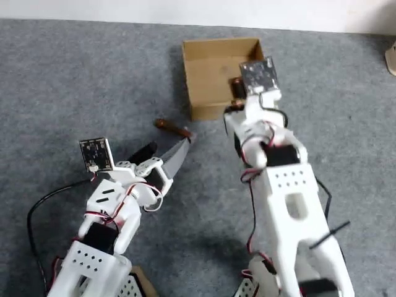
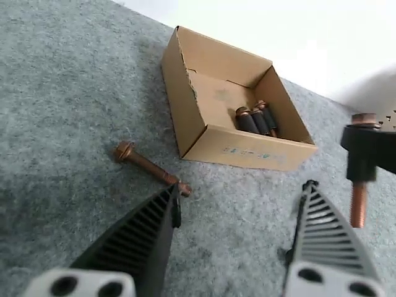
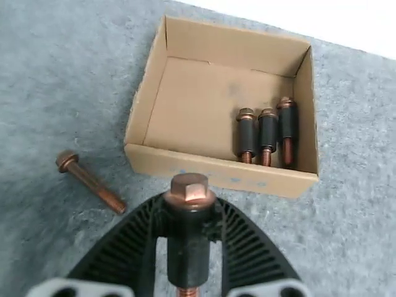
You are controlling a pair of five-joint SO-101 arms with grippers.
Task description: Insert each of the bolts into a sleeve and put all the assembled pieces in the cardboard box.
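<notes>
Right jaws: clamped on an assembled piece [image 3: 187, 244] held upright in the right gripper [image 3: 189, 213] — copper head on top, black sleeve between the fingers.
Left jaws: apart, with nothing between them; the left gripper [image 2: 241, 189] is low over the grey carpet [image 1: 74, 80].
Near the left tips: a loose bolt [image 2: 148, 167] lies flat on the carpet, unsleeved, its end just beside one fingertip.
Beyond both: the cardboard box [image 3: 216, 170], open-topped — three sleeved bolts [image 3: 267, 133] lie side by side against one inner wall.
</notes>
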